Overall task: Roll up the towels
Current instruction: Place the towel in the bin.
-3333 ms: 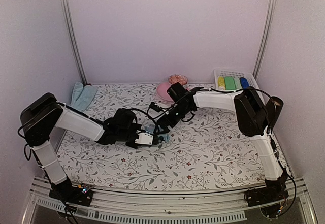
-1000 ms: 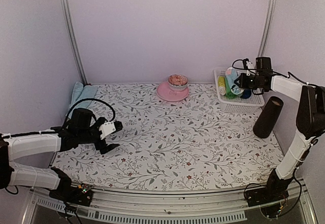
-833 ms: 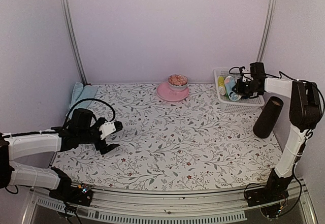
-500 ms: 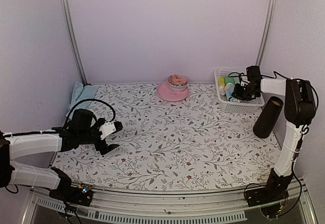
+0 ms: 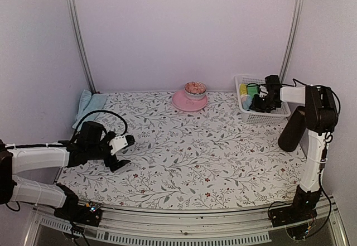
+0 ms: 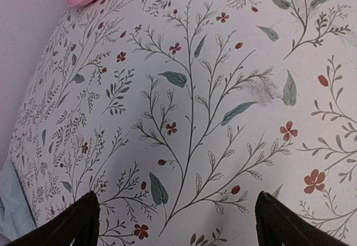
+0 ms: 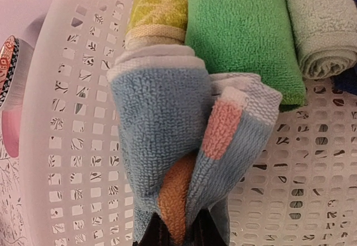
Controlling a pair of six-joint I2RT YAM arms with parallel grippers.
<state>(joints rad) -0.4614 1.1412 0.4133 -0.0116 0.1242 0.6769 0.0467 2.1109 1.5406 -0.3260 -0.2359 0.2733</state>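
A rolled pale blue towel (image 7: 162, 129) with pink and orange patches is pinched in my right gripper (image 7: 179, 236), which is shut on its lower end. The roll hangs low inside the white basket (image 7: 72, 117), just in front of the rolls lying there. From above, my right gripper (image 5: 257, 102) is down inside the basket (image 5: 268, 117) at the back right. A stack of folded teal towels (image 5: 89, 104) lies at the back left; its corner (image 6: 11, 207) shows in the left wrist view. My left gripper (image 5: 124, 151) hovers open and empty over the left of the table (image 6: 175, 223).
The basket holds a yellow roll (image 7: 159, 6), a green roll (image 7: 240, 28) and a pale green roll (image 7: 321, 28). A pink plate (image 5: 181, 102) with a bowl on it stands at the back centre. A dark cylinder (image 5: 294, 129) stands in front of the basket.
My right gripper has moved from the middle of the table to the basket, carrying the rolled blue towel. The left arm has moved out to the left.
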